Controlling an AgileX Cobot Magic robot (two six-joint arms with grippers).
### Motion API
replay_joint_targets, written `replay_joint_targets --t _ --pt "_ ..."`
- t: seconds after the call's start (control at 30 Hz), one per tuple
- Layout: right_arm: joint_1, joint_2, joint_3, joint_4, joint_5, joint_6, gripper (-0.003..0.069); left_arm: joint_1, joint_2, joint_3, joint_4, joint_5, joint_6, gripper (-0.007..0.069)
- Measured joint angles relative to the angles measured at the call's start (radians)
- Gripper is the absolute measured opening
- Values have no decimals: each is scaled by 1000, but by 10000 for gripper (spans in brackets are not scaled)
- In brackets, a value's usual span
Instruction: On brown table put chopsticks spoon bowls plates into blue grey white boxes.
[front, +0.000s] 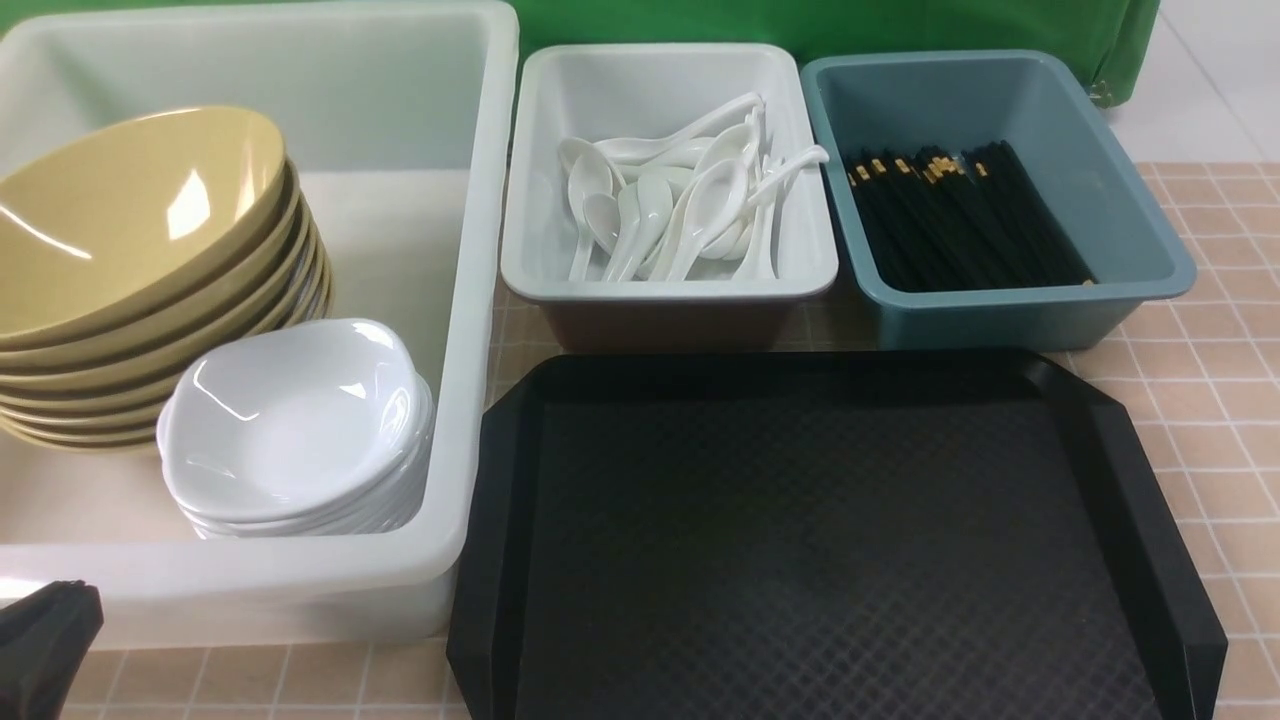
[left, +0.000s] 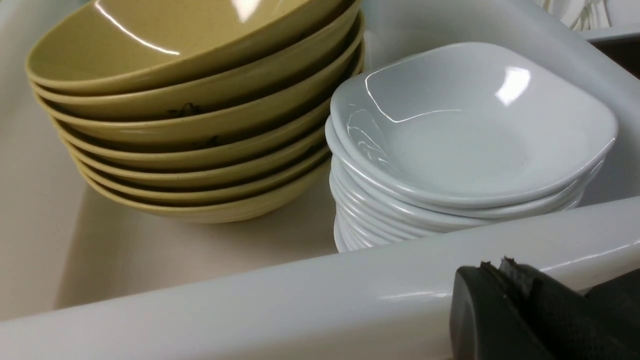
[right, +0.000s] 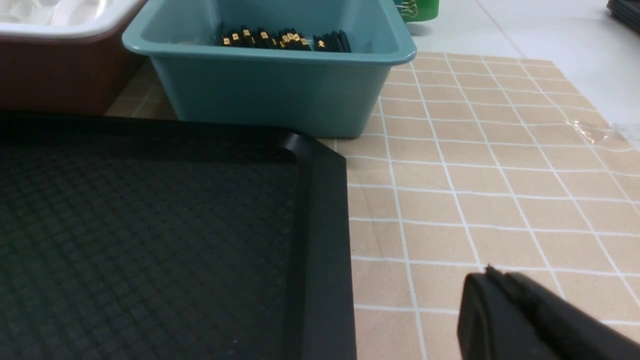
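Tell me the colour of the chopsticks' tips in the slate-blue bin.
Gold bands on black chopsticks, clearest in the right wrist view.

We see the brown table (front: 1200, 400) carrying a white tub (front: 470, 300), grey bin (front: 668, 285), blue bin (front: 1000, 310) and black tray (front: 820, 540).

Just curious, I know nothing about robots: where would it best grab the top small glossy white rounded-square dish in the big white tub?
Probably by the raised rim of the top white rounded-square dish, from above, one finger inside and one outside. It sits nested on its stack, so only the rim is free; the translucent white tub's wall crowds it sideways.
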Motion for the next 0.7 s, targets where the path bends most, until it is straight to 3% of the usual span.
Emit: replay_joint_targets --t 0.5,0.63,0.7 --pt "0 0 0 0 0 0 36 0 0 0 -11 -17 4 -11" --pt "0 0 0 0 0 0 36 0 -16 25 -23 -117 2 -11" --pt "0 0 0 0 0 0 38 0 -76 88 59 -231 -35 -11"
